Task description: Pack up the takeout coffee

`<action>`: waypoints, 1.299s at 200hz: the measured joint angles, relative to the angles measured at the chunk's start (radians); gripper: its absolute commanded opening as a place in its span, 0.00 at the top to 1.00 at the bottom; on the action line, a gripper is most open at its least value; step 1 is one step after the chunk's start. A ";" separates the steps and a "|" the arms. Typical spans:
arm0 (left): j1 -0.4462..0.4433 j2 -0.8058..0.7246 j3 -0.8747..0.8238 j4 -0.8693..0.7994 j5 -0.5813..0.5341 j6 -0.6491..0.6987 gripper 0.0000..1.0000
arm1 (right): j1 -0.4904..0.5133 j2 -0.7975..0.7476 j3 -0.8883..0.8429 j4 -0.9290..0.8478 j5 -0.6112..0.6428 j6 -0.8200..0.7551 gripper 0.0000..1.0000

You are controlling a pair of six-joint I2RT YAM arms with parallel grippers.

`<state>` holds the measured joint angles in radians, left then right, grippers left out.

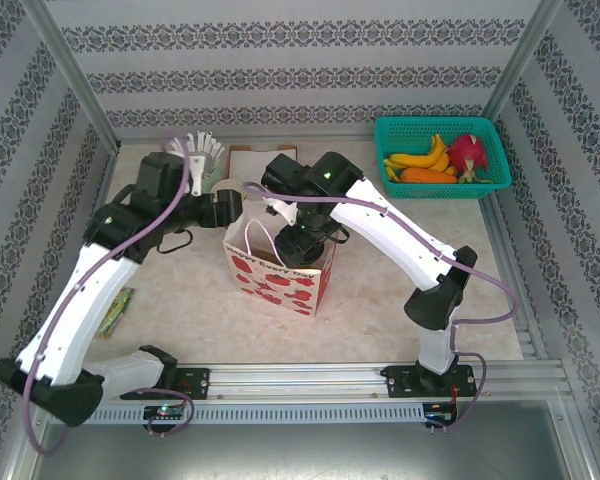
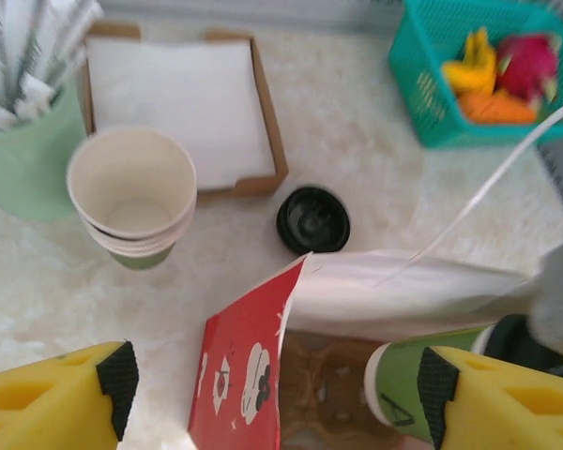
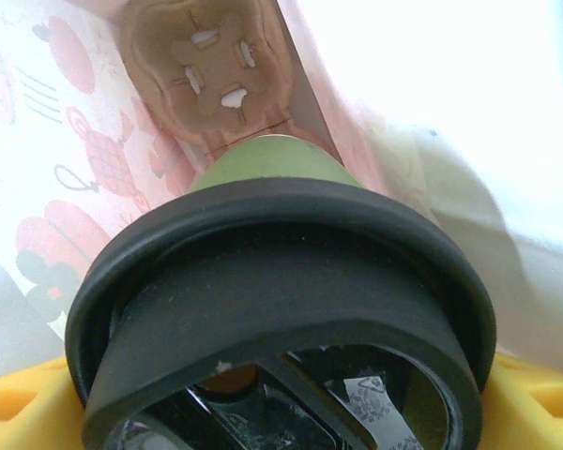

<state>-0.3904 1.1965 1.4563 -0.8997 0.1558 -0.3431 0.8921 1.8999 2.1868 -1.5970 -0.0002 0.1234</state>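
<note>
Your right gripper [image 1: 302, 244] grips the lidded green cup [image 3: 263, 164] inside the bag [image 1: 280, 282]; your left gripper [image 2: 280, 389] stands wide open, holding nothing, at its left rim.

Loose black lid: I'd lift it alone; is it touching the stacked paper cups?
Apart. Left wrist view shows bare table between the loose black lid and the stacked paper cups.
</note>
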 measured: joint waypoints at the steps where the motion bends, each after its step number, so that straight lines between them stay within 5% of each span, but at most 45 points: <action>1: 0.000 0.003 0.000 -0.001 0.002 0.000 0.27 | 0.000 0.000 0.000 0.000 0.000 0.000 0.37; 41: 0.000 0.139 0.035 -0.064 0.023 0.061 0.36 | 0.000 -0.014 -0.029 0.018 -0.012 0.000 0.37; 86: 0.000 0.148 0.037 -0.083 0.046 0.105 0.60 | 0.000 -0.026 -0.043 0.022 -0.016 0.000 0.37; 142: 0.000 0.163 0.040 -0.110 0.085 0.124 0.61 | 0.000 -0.026 -0.043 0.022 -0.024 -0.015 0.37; 177: 0.000 0.232 0.077 -0.151 0.098 0.151 0.99 | 0.000 -0.026 -0.043 0.022 -0.027 -0.028 0.37; 260: 0.000 0.327 0.189 -0.159 0.133 0.184 1.00 | 0.034 -0.024 -0.044 -0.002 -0.070 -0.122 0.38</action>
<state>-0.3904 1.5234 1.6451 -1.0588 0.2886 -0.1593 0.9257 1.8755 2.1426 -1.5993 -0.0704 0.0013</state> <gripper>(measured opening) 0.051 0.819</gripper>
